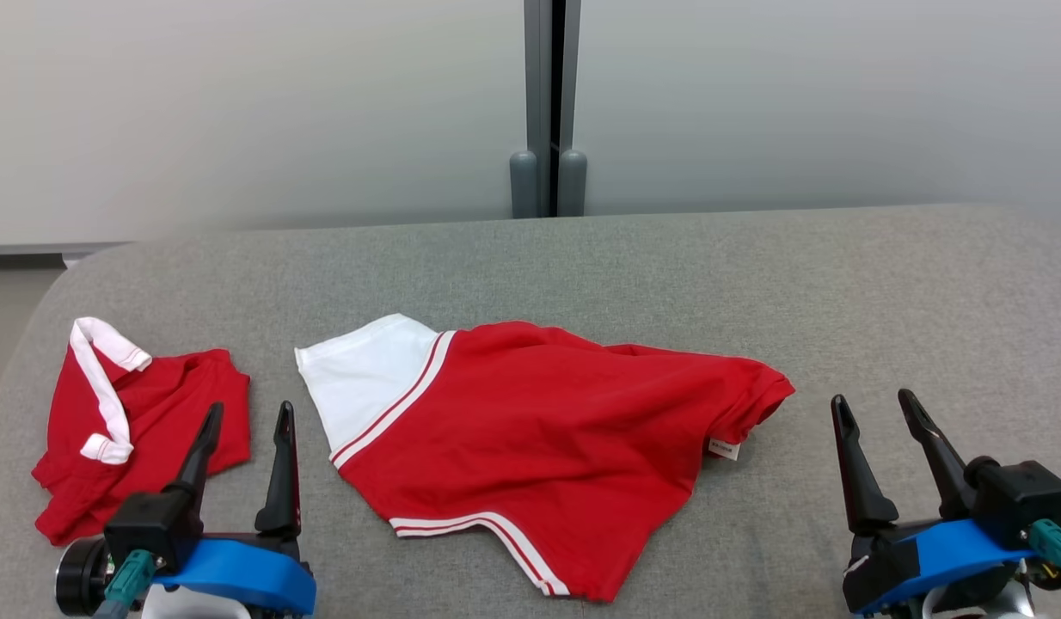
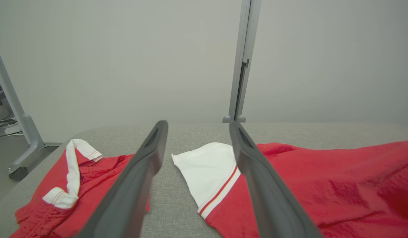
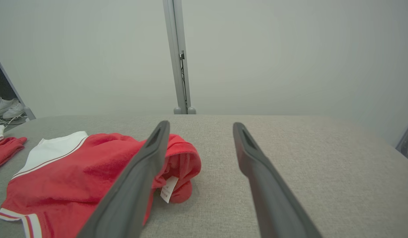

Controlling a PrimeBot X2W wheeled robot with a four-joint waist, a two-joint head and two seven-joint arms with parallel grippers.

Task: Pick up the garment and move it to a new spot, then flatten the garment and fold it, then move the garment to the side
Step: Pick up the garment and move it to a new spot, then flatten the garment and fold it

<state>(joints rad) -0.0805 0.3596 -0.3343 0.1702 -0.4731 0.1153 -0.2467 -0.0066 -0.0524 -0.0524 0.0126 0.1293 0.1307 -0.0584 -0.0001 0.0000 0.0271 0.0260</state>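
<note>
Grey fabric surface: red T-shirt with white sleeve at frame centre, second red garment lower left. Left gripper, right gripper wide open, empty. Right wrist view adds white shoes.

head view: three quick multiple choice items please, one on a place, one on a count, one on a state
1. The smaller red garment lies: A left of the big red-and-white garment; B on top of it; C right of it.
2. Garments on the grey surface: A one; B two; C three.
3. Jaws of the right gripper: A shut on cloth; B shut on a tag; C open, empty.
1 A, it lies leftmost; 2 B, two separate pieces; 3 C, clear gap, nothing between.
</note>
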